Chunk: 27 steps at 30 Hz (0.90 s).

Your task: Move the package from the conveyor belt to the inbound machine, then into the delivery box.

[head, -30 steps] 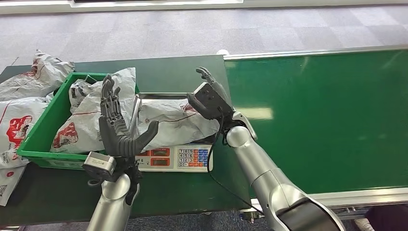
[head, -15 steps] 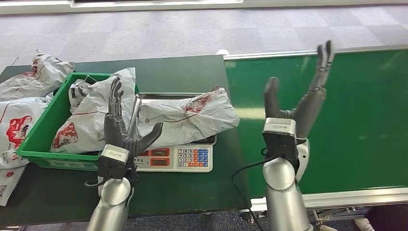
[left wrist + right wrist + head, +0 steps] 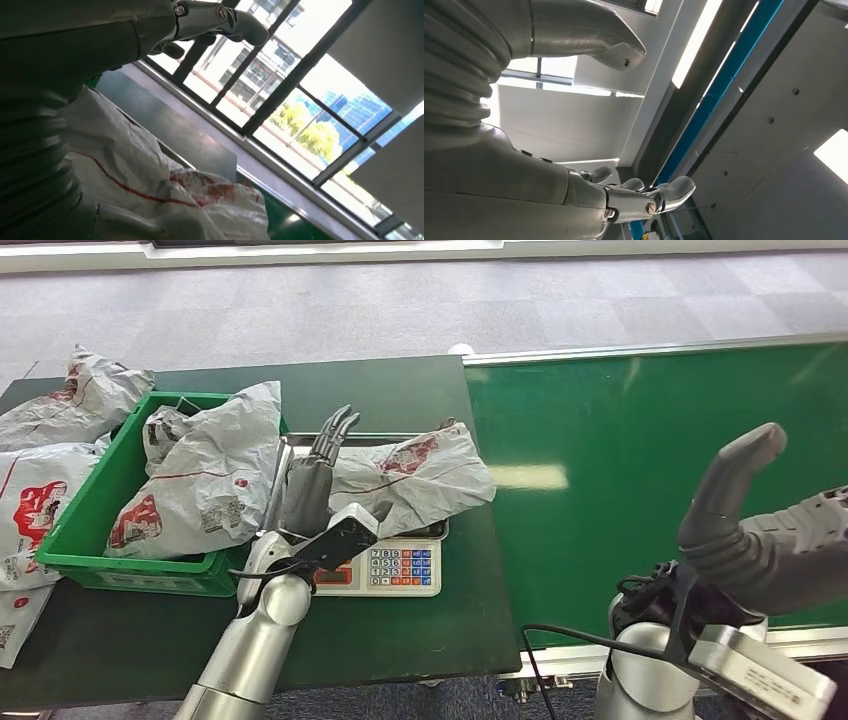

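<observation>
I saw the package (image 3: 415, 480) lying on the scale (image 3: 395, 570). Left hand (image 3: 318, 485) rested at its 9 o'clock edge, fingers spread, gripping nothing. Right hand (image 3: 770, 540) hung empty, fingers apart.

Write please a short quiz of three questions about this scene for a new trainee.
1. True or false: the package lies on the scale.
2. Which hand reaches over the package: A the left hand, B the right hand?
3. What colour is the delivery box?

Key: 1 true; 2 A; 3 green.
</observation>
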### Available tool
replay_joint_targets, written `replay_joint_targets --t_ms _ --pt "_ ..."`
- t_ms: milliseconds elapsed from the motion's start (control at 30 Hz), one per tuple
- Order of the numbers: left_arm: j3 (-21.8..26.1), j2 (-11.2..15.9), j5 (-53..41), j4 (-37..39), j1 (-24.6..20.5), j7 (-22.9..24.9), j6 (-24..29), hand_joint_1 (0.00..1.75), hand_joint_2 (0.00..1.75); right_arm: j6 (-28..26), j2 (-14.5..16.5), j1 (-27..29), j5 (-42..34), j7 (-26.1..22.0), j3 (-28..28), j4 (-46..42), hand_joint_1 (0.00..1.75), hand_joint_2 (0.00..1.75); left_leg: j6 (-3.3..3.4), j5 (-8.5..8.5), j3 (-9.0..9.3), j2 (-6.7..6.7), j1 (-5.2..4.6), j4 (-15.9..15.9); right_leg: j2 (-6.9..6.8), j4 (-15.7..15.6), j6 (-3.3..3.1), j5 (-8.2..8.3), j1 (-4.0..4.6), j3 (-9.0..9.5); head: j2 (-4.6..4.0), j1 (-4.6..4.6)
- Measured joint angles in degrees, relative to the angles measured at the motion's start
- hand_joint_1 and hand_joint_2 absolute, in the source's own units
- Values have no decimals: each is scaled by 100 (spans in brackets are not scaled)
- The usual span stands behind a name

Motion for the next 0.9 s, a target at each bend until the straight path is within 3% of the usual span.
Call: replay_joint_targets --t_ms 100,233,367,633,767,900 --pt "-69 -81 -179 815 -300 -179 -290 0 175 5 0 -10 -21 41 0 90 0 175 0 2 0 1 -1 0 0 0 2 3 -1 3 0 2" --pt "-115 -139 -226 1251 -434 -260 -320 0 175 5 0 -17 -45 78 0 171 0 175 0 2 0 1 -1 1 1 0 2 4 -2 2 0 2" --pt "-221 -221 -309 2204 -725 -343 -389 0 175 5 0 -26 -140 76 0 374 0 175 -1 1 -2 0 -1 0 2 0 2 2 -2 -1 0 1" --pt "-308 -234 -426 2778 -938 -349 -449 0 175 5 0 -34 -370 -122 0 559 0 175 -1 1 -2 0 -1 0 1 0 1 1 -2 -1 0 1" --pt "-339 -234 -429 2908 -994 -349 -450 175 175 5 0 -37 -379 -133 0 618 0 175 -1 2 -3 -1 -1 0 1 0 1 1 -2 0 0 2" --pt "-363 -234 -429 3007 -1037 -362 -436 175 175 5 0 -40 -404 -182 0 668 0 175 -1 2 -3 -1 -1 0 1 0 1 1 -2 0 0 2"
